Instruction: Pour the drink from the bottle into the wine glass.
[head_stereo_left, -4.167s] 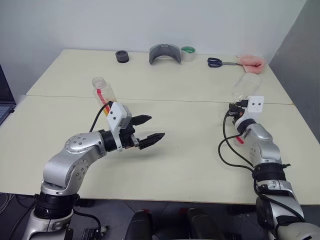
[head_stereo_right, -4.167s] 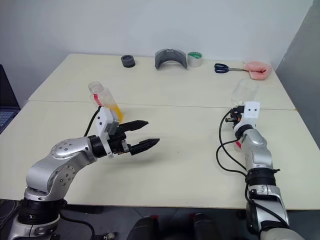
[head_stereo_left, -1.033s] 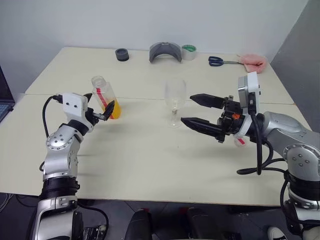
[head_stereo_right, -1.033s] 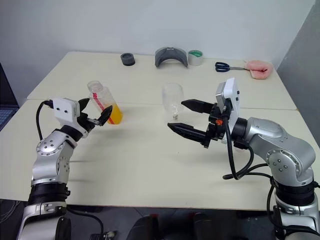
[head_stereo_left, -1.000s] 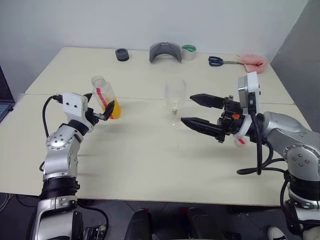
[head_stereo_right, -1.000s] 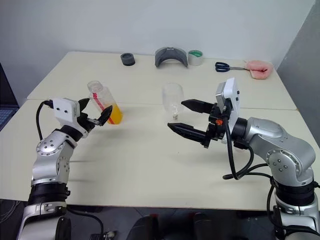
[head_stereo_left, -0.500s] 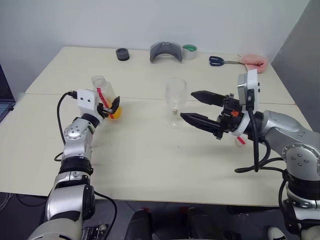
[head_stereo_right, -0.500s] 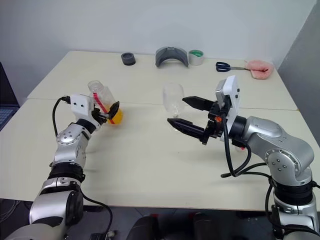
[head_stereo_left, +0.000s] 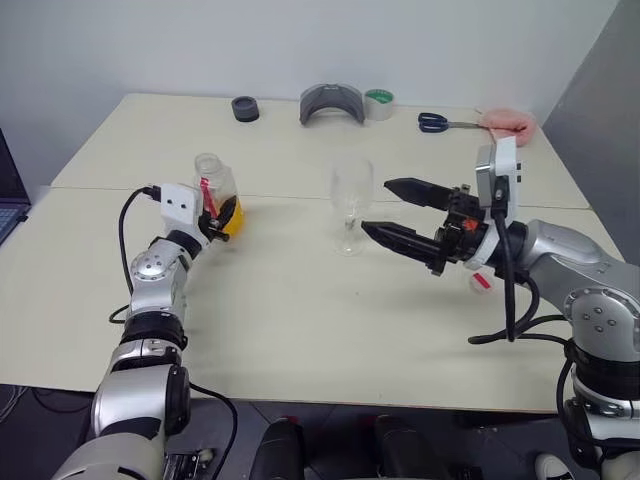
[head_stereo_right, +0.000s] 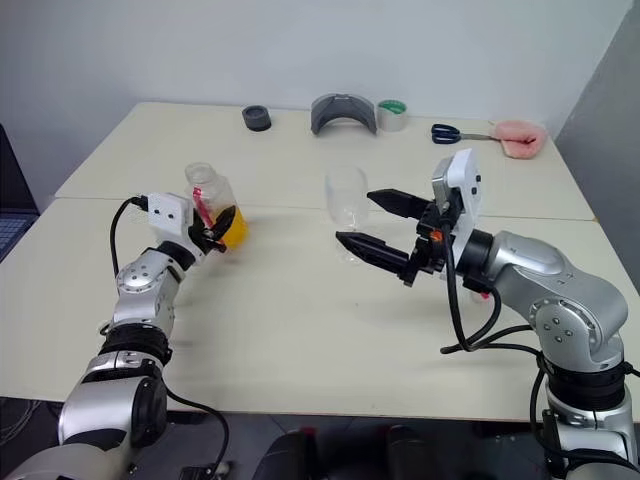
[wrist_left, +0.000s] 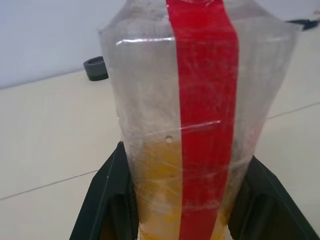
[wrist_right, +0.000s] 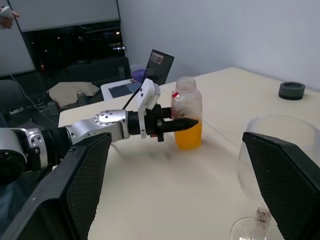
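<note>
The bottle (head_stereo_left: 216, 188) is clear with a red strip down its side and stands at the left of the table. The orange drink (head_stereo_left: 231, 214) fills its lower part. My left gripper (head_stereo_left: 214, 217) is shut on the bottle's lower body; in the left wrist view the bottle (wrist_left: 200, 120) sits between the two black fingers (wrist_left: 107, 200). The empty wine glass (head_stereo_left: 351, 203) stands upright at the table's middle. Just to its right my right gripper (head_stereo_left: 376, 207) is open and pointing at the bowl, without touching it. In the right wrist view the wine glass (wrist_right: 272, 145) is close by and the bottle (wrist_right: 186, 120) is beyond it.
Along the table's (head_stereo_left: 300, 320) far edge lie a black ring (head_stereo_left: 245, 108), a grey curved piece (head_stereo_left: 329, 105), a green tape roll (head_stereo_left: 377, 103), blue-handled scissors (head_stereo_left: 440, 123) and a pink cloth (head_stereo_left: 505, 123). A laptop (head_stereo_left: 8, 200) sits past the left edge.
My left gripper reached forward to the bottle and shut on its lower body. The bottle now stands more upright. My right gripper opened and moved beside the glass.
</note>
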